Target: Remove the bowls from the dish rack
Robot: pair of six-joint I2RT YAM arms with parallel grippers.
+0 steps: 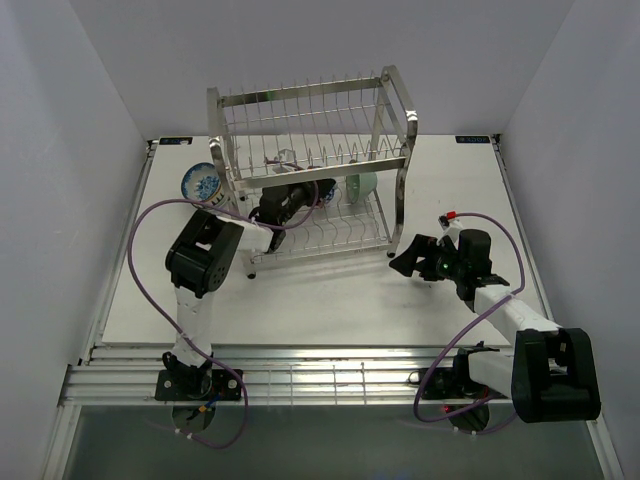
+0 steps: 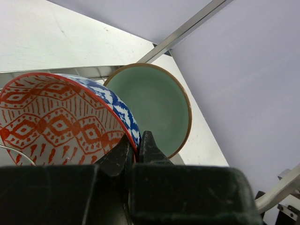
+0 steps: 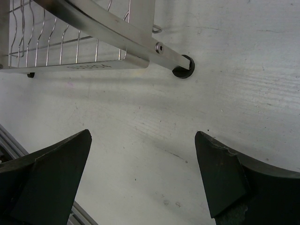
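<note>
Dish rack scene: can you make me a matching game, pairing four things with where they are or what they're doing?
1 left gripper
2 right gripper
3 mint green bowl
4 blue-and-white bowl

A open above the table
B outside the dish rack, at its left
C shut on the red-patterned bowl's rim
D just right of the red-patterned bowl

Pairs: 1-C, 2-A, 3-D, 4-B

The flat white surface [image 1: 330, 300] carries the tall 2-tier shiny steel wire dish rack [image 1: 315, 170], which stands on black rubber feet [image 3: 183, 72]. Just beside the rack's left post rests 1 blue-and-white patterned ceramic bowl [image 1: 202, 182].
</note>
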